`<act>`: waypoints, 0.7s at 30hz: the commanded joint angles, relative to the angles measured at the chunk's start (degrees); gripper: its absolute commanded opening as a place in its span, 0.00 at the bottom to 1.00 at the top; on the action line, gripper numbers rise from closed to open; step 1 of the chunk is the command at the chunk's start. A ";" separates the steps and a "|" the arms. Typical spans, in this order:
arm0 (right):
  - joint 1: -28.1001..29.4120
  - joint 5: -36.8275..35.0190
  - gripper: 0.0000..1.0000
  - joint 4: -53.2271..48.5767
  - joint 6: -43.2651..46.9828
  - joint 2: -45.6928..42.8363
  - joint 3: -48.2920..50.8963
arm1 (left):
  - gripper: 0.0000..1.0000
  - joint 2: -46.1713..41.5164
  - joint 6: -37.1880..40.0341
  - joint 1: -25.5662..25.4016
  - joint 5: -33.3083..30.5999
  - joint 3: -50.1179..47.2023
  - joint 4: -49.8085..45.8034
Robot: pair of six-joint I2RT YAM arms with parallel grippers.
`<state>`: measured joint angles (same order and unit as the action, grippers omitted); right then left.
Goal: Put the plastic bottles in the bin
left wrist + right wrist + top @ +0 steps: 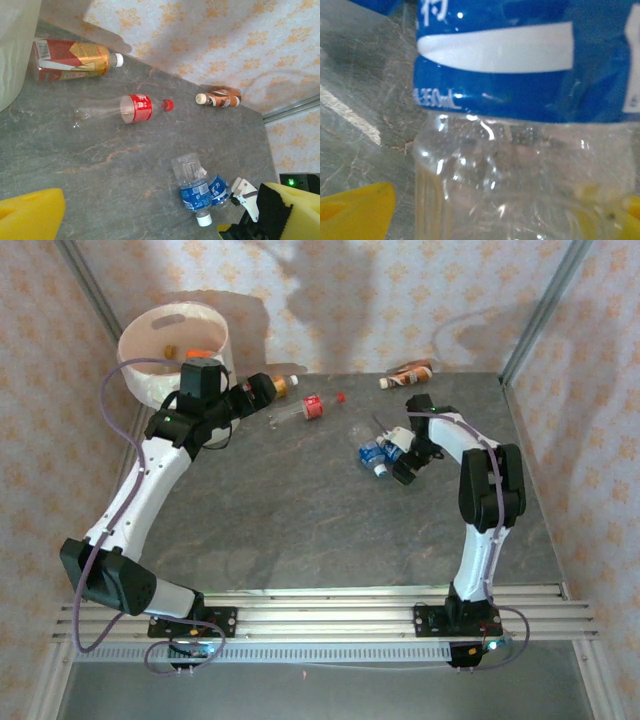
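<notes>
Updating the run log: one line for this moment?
left tool: open, empty, beside bin | right tool: open, straddling blue-label bottle | phase: pre-grasp

The top camera looks down from the near edge over the whole grey marbled surface [300,530], the left wrist camera low across it, both sharing the clear blue-labelled plastic bottles [195,196] that the right wrist camera faces close up.

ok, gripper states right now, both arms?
Left gripper: open, empty.
Right gripper: open, jaws either side of the blue-labelled bottle, not gripping yet.
</notes>
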<state>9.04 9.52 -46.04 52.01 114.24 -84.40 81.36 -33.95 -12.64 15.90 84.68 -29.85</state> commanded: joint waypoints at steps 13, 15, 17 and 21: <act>-1.39 -2.66 0.50 6.32 -4.05 -5.68 5.54 | 1.00 0.15 0.29 0.68 -1.41 -0.48 -1.15; -1.48 -2.69 0.46 6.63 -5.20 -7.35 6.29 | 1.00 -0.02 0.38 0.70 -1.32 -0.49 -1.20; -1.55 -2.30 0.46 8.49 -6.92 -10.19 7.97 | 1.00 -0.15 0.49 0.77 -0.60 -0.66 -1.04; -1.57 0.90 0.40 13.25 -13.29 -16.94 11.90 | 1.00 -0.15 0.10 0.64 5.12 -2.00 2.29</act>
<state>7.66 8.38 -37.10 44.88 103.70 -74.89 81.36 -34.00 -12.60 17.02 84.12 -29.87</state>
